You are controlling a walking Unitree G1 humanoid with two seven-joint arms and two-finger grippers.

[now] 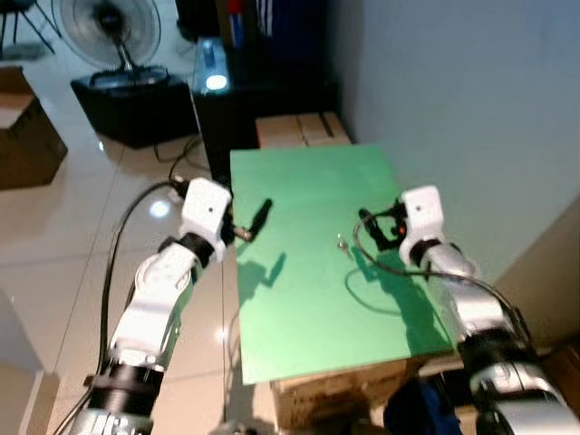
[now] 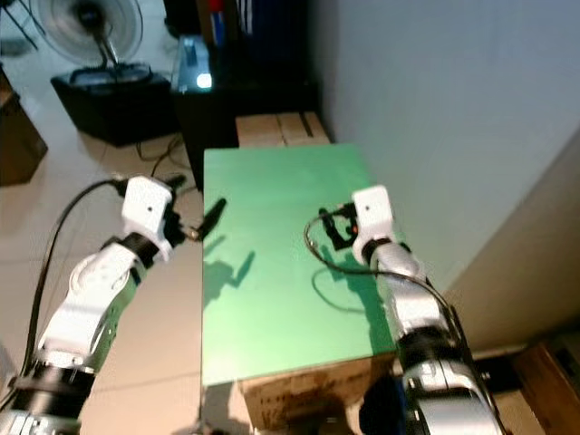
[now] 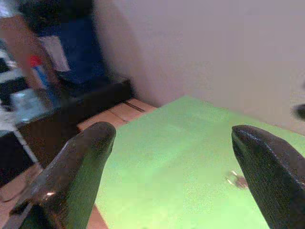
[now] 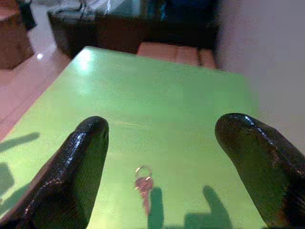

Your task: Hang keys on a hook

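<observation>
A small key on a ring (image 1: 343, 243) lies flat on the green tabletop (image 1: 299, 299), right of its middle. The key (image 4: 142, 183) shows reddish in the right wrist view, its ring toward the far end of the table. My right gripper (image 1: 372, 223) hovers open just to the key's right, above the table, with the key ahead of and between its fingers (image 4: 76, 167). My left gripper (image 1: 256, 220) is open over the table's left edge, well left of the key (image 3: 235, 179). No hook can be made out.
A pale wall (image 1: 471, 109) runs along the table's right side. Cardboard boxes (image 1: 299, 130) and a dark cabinet (image 1: 245, 91) stand beyond the far end. A fan (image 1: 107, 27) on a black base and cables (image 1: 172, 172) sit on the tiled floor to the left.
</observation>
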